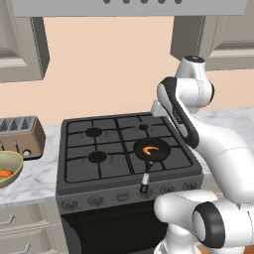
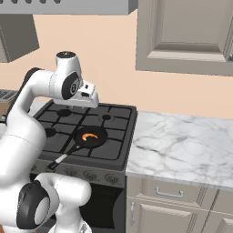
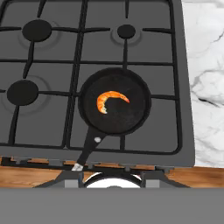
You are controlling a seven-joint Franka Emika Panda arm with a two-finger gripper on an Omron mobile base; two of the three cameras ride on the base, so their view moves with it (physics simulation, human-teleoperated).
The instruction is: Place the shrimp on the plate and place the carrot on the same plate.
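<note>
Centre frame, the shrimp [image 3: 111, 100] lies inside the frying pan [image 3: 131, 118] on the stove [image 3: 175, 87]; marble counter [image 3: 205, 87] borders right. Gripper spread cannot be told.

One shrimp [image 3: 111, 100], one frying pan [image 3: 115, 101], four burners on the one stove [image 3: 43, 127]. One toaster [image 1: 19, 137], one bowl [image 1: 11, 167], one carrot [image 1: 5, 173] inside.
</note>
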